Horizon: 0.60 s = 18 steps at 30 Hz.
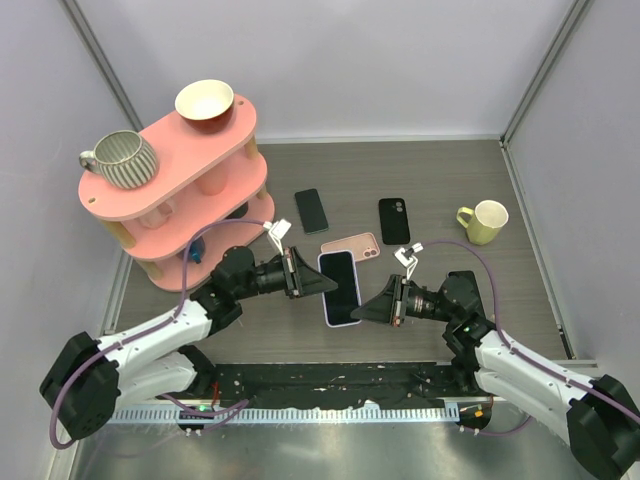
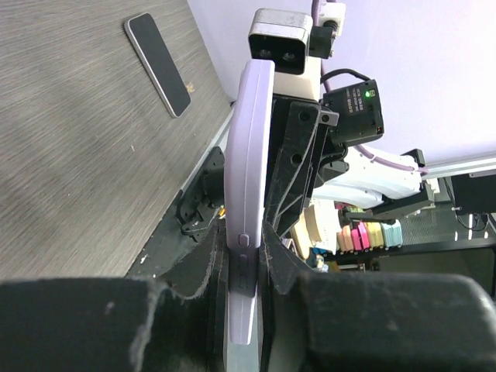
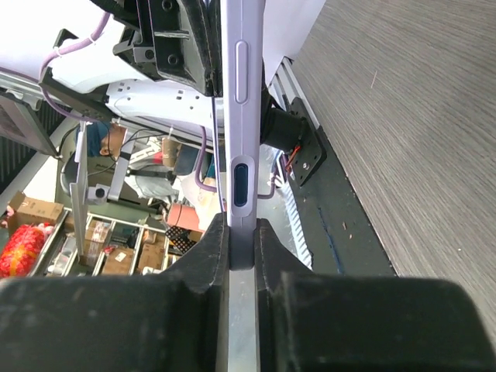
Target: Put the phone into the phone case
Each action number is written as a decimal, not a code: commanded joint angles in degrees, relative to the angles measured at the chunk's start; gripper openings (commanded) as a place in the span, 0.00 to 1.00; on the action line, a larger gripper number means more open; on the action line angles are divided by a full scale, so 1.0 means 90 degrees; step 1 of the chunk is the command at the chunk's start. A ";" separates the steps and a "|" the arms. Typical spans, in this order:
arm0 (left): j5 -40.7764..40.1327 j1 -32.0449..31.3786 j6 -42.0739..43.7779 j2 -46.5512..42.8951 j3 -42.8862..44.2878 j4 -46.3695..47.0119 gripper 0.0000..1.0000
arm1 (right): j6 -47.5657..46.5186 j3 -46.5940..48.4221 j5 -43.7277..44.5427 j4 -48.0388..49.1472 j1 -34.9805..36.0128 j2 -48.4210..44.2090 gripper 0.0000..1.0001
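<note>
Both the left gripper (image 1: 322, 281) and the right gripper (image 1: 368, 306) are clamping opposite long edges of the lilac phone (image 1: 340, 287), with a pink case, a dark phone and a black case lying on the table (image 1: 440, 170) ahead of them.

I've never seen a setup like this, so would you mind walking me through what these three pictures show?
Two robot arms sit at a table's near edge. The overhead picture looks down on both; the other two come from cameras on each wrist. The left gripper and right gripper both pinch one lavender phone, seen edge-on in the wrist views. On the table lie a pink case, a dark phone, a black case and a yellow mug. A pink shelf carries a striped mug and a bowl.
</note>
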 commanded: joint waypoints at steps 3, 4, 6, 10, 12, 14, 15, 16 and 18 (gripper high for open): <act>-0.0167 0.0111 0.0457 0.0174 0.0299 -0.0370 0.00 | -0.0003 0.0183 0.0036 0.0160 0.0017 -0.0101 0.01; -0.0147 0.0111 0.0516 0.0194 0.0319 -0.0458 0.00 | -0.0071 0.0261 0.0143 -0.0017 0.0008 -0.0101 0.01; -0.0166 0.0101 0.0643 0.0214 0.0310 -0.0654 0.00 | -0.0286 0.0330 0.0222 -0.0407 0.0017 -0.0130 0.01; -0.0167 0.0101 0.0664 0.0253 0.0290 -0.0733 0.00 | -0.0296 0.0417 0.0407 -0.0575 0.0017 -0.0160 0.18; -0.0069 0.0111 0.0625 0.0302 0.0280 -0.0694 0.00 | -0.0432 0.0486 0.0553 -0.0982 0.0017 -0.0179 0.28; -0.0001 0.0111 0.0605 0.0380 0.0290 -0.0684 0.00 | -0.0627 0.0661 0.0893 -0.1461 0.0008 -0.0277 0.46; 0.0009 0.0111 0.0605 0.0399 0.0280 -0.0684 0.00 | -0.0879 0.0739 0.1051 -0.2083 0.0017 -0.0325 0.51; -0.0001 0.0101 0.0624 0.0429 0.0271 -0.0732 0.00 | -0.1017 0.0905 0.1323 -0.2466 0.0008 -0.0452 0.62; -0.0010 0.0111 0.0702 0.0604 0.0300 -0.0829 0.00 | -0.1252 0.1052 0.2279 -0.3557 0.0008 -0.0618 0.71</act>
